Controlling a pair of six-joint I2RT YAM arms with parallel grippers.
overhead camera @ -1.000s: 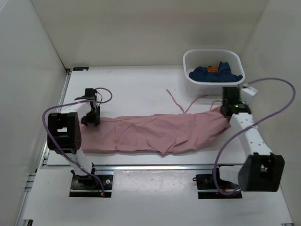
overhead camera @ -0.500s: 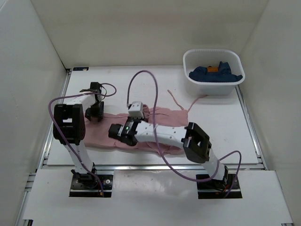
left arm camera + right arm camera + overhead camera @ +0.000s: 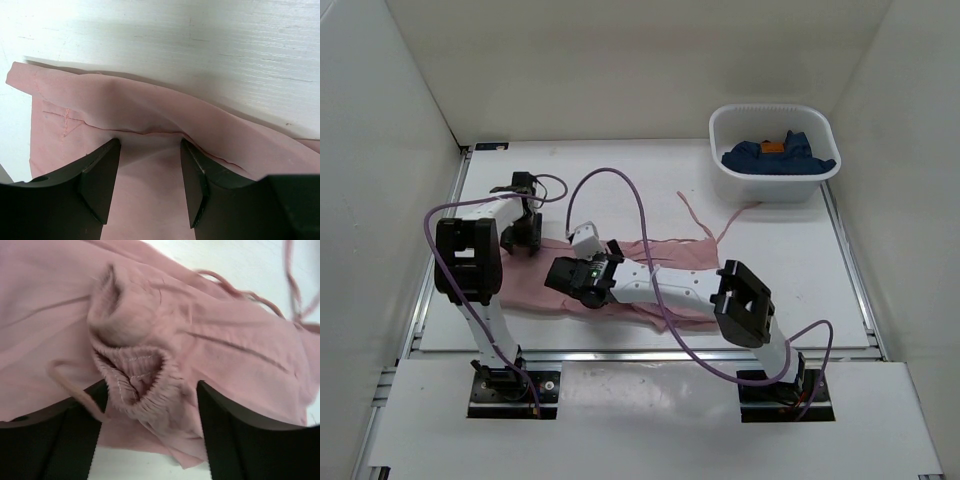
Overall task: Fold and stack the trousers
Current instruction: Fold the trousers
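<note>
The dusty-pink trousers (image 3: 680, 252) lie folded over themselves across the middle of the table, their drawstrings (image 3: 698, 216) trailing toward the back. My right arm reaches far to the left. Its gripper (image 3: 560, 276) (image 3: 150, 385) is open, and the bunched ribbed waistband (image 3: 137, 380) lies loose between its spread fingers. My left gripper (image 3: 520, 236) (image 3: 149, 142) is open at the trousers' left end, with its fingertips (image 3: 107, 155) set down on the flat pink fabric (image 3: 150, 195) just short of the hem.
A white basket (image 3: 720, 125) at the back right holds dark blue garments (image 3: 780, 157) with an orange patch. The right arm's purple cable (image 3: 620, 180) loops over the trousers. White walls enclose the table on three sides.
The right arm swung from beside the basket across to the left, carrying the waist end over the legs. The trousers now lie doubled and its jaws have opened. The left gripper shifted slightly.
</note>
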